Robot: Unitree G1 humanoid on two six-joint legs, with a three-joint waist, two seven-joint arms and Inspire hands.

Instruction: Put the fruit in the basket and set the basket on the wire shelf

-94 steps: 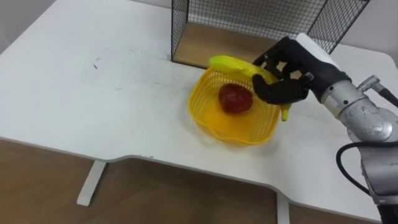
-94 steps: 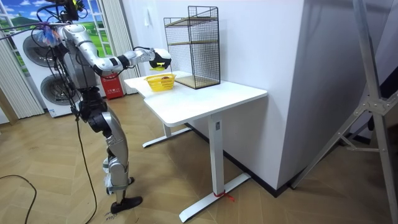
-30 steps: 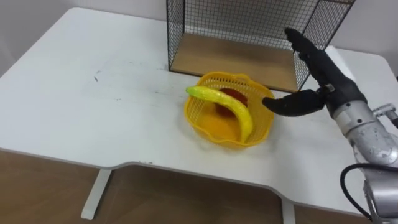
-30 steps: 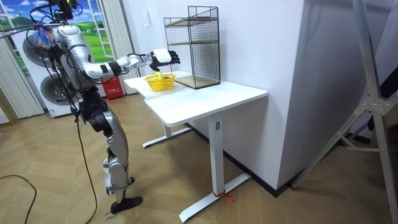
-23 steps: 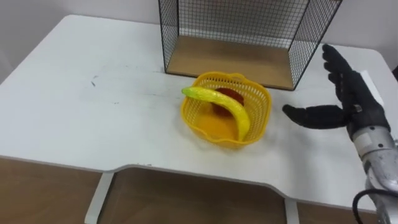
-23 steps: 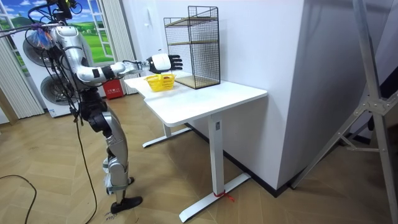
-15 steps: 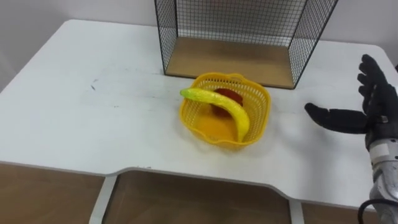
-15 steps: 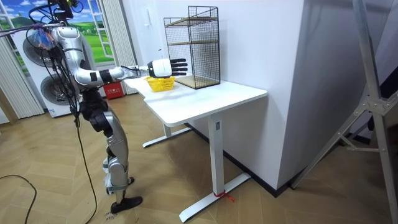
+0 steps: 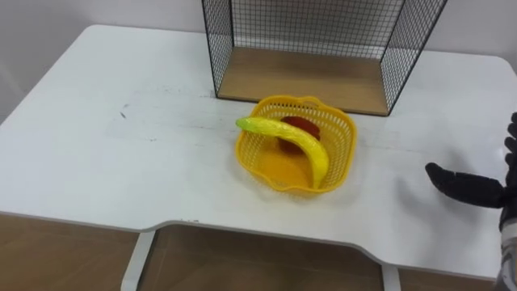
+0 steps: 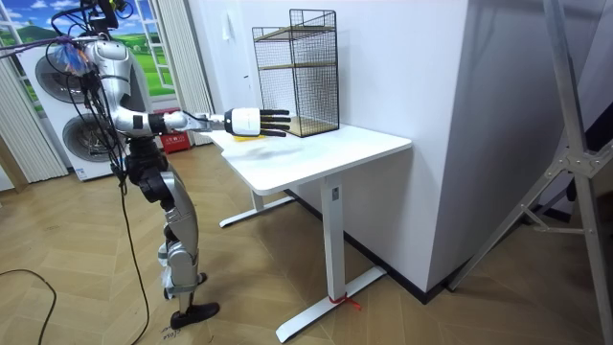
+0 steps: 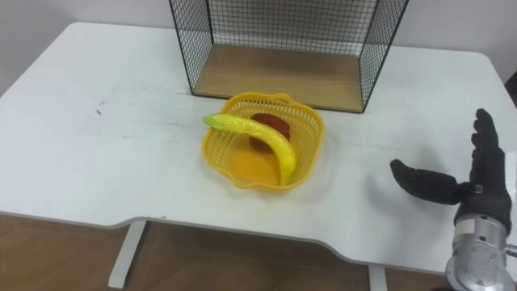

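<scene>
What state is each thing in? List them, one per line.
Yellow plastic basket: upright on the white table, holding both fruits.
Yellow banana: lying across the basket, one tip over its rim.
Red round fruit: in the basket, under the banana.
Black wire shelf: standing behind the basket, basket not yet on it.
Right hand: open, apart from the basket.

Banana [image 9: 287,139]: out of the right robot hand's [image 11: 483,191] grip; it lies across the basket [image 9: 242,153], over the red fruit [image 9: 302,125], with its green end past the rim.
Right robot hand: fingers now straightened, drawn back from the basket to the desk's [image 9: 97,162] right side, well apart.
Right arm: lower than before, held level over the desk.
</scene>
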